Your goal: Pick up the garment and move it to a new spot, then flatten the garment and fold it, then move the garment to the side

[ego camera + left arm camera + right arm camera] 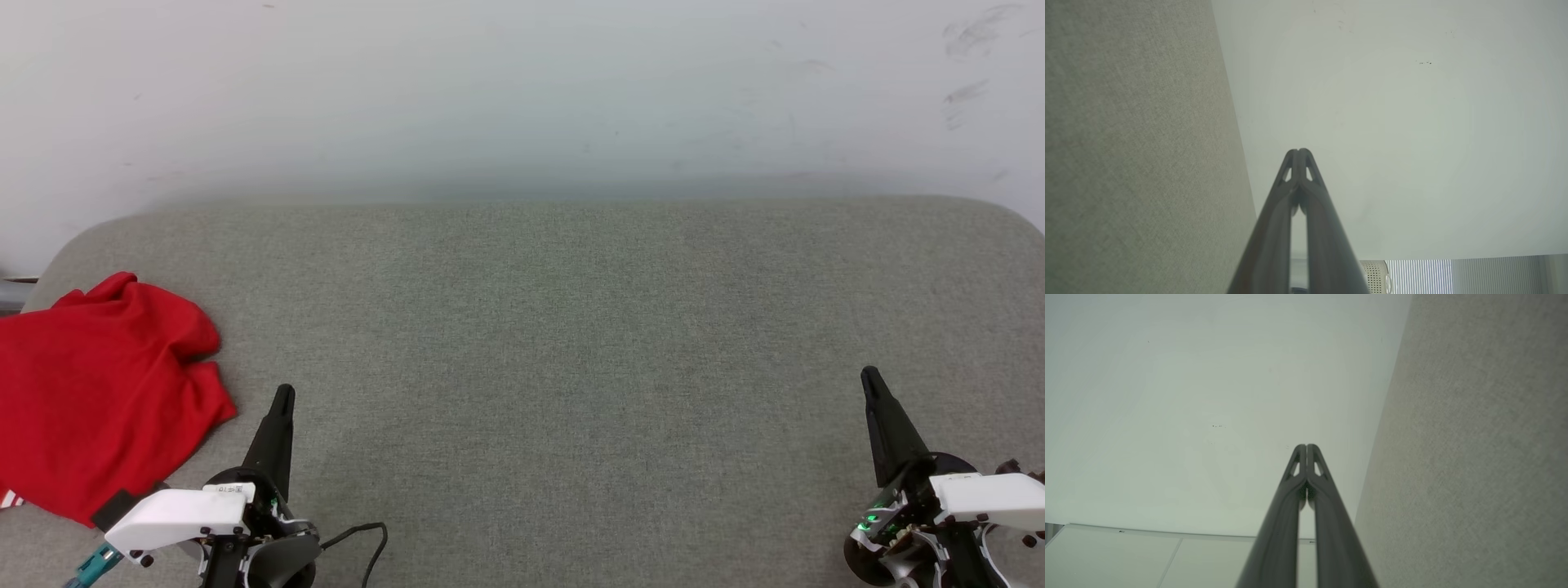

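You'll find the garment (pixel 98 392) crumpled at the grey desk's (pixel 571 367) left edge (striped trim peeking out underneath), just beside your left tool (pixel 283 396). The left tool and the right tool (pixel 870 377) both have their fingers pressed together, empty.

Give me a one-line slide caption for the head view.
Crumpled red garment lies at the left edge of the grey fabric surface; left tool and right tool both shut and empty.

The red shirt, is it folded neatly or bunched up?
Bunched up: the garment lies as a rumpled heap with uneven edges and creases on the grey surface, partly cut off by the frame.
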